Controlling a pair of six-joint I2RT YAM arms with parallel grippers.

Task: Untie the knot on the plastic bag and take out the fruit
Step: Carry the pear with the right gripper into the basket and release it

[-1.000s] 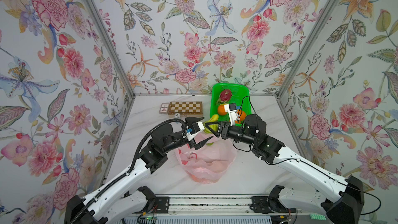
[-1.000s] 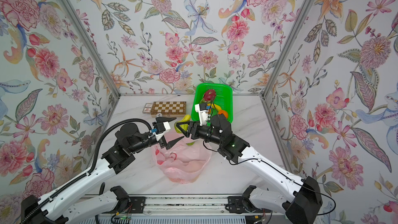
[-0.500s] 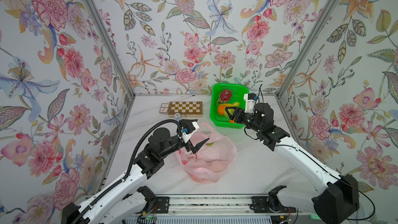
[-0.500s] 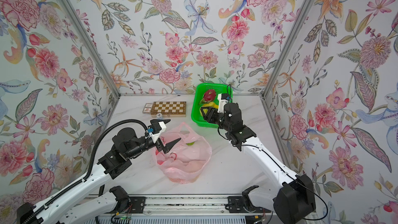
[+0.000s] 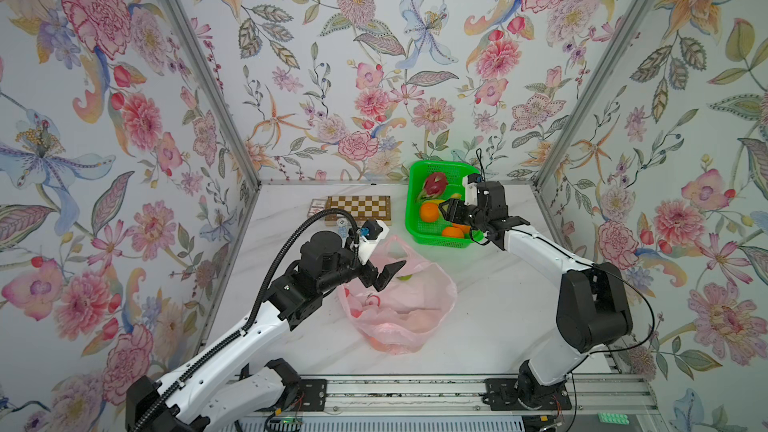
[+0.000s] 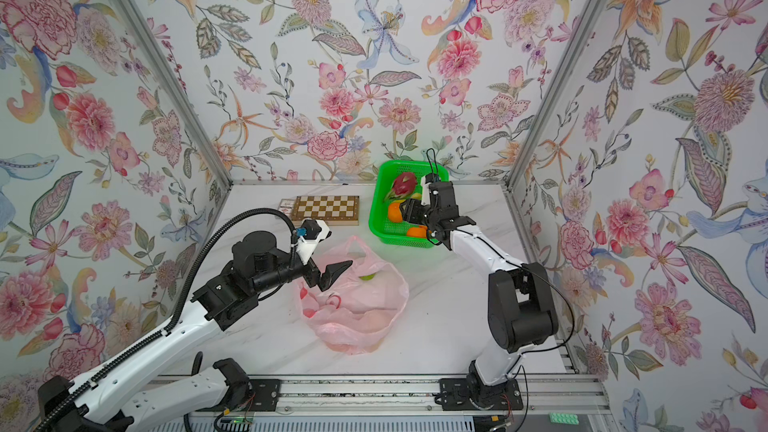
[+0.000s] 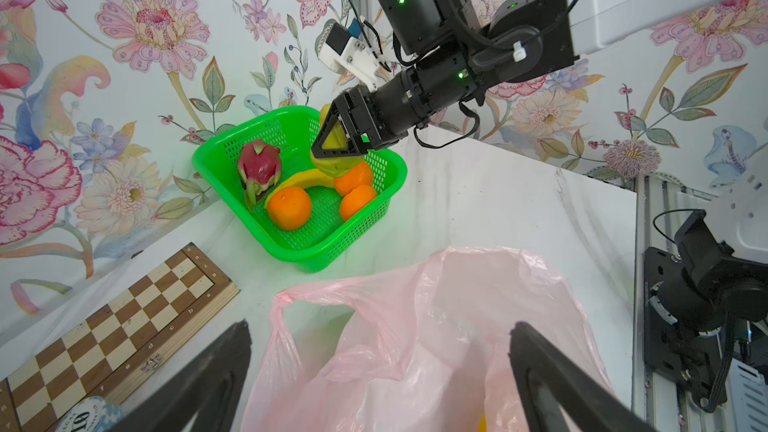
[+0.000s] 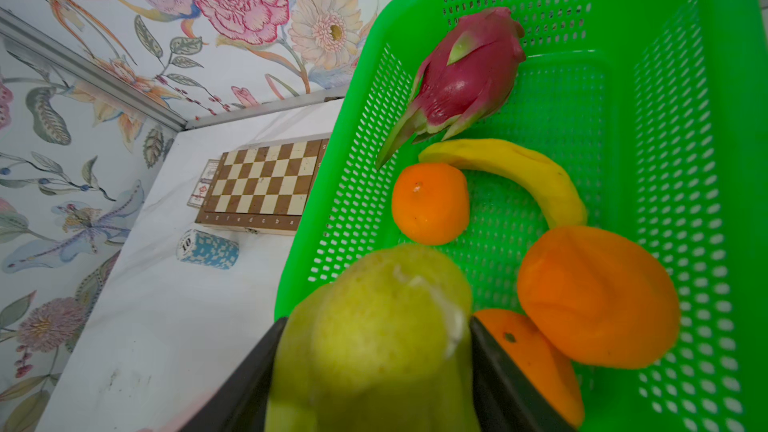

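So the right gripper (image 7: 337, 141) has swung from the plastic bag (image 5: 409, 305) over to the far-right green mesh basket (image 5: 409, 201), clamped on a matte yellow-green pear-ish fruit (image 8: 374, 326). The left gripper (image 7: 379, 328) now gapes wide, empty, over that crinkly see-through pink bag mid-table, handles (image 7: 282, 305) loose.

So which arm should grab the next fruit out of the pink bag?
The robot's left. The left arm hangs over the bag with its jaws wide open and empty. The right arm is busy: its jaws hold a yellow-green fruit above the green basket, farther from the bag.
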